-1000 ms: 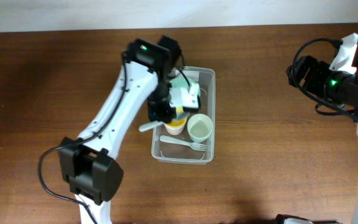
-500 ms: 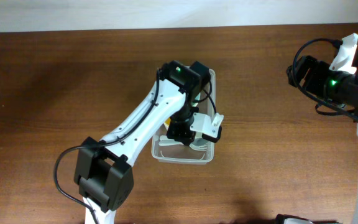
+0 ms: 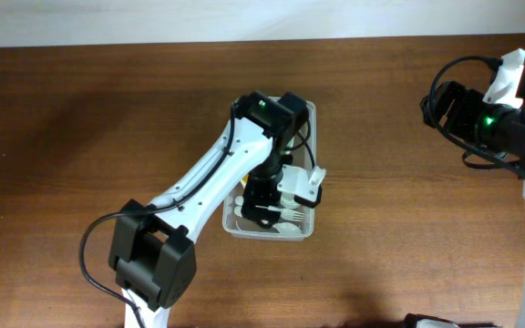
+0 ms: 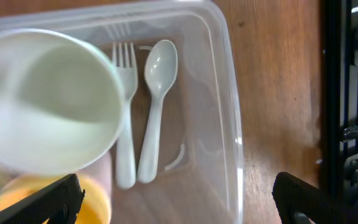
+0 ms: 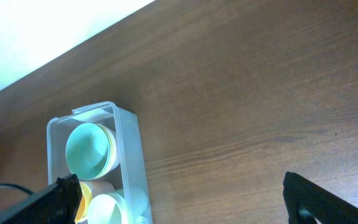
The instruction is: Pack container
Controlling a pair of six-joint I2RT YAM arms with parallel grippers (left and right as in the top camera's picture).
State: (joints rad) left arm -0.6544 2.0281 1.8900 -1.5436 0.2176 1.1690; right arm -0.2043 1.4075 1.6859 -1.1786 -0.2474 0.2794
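The clear container [image 3: 309, 111] stands mid-table, largely covered by my left arm. My left gripper [image 3: 261, 205] hovers low over its near end, open with nothing between the fingers. In the left wrist view a pale green fork [image 4: 124, 134] and a pale green spoon [image 4: 156, 93] lie side by side on the container [image 4: 227, 93] floor. Beside them stand a pale green cup [image 4: 42, 106] and a yellow cup [image 4: 95, 199]. My left gripper [image 4: 179, 206] straddles the container's wall. My right gripper [image 5: 191, 208] is open over bare wood, far from the container [image 5: 128, 155].
A teal bowl [image 5: 89, 149] sits at the container's far end, with the yellow cup [image 5: 82, 194] and pale green cup [image 5: 110, 210] in front of it. My right arm [image 3: 490, 123] stays at the table's right edge. A white wall borders the back of the brown wooden table [image 3: 80, 137].
My left arm swung from the container's left side to over its near end, then its gripper opened. The spoon now lies loose beside the fork. The right arm has not moved.
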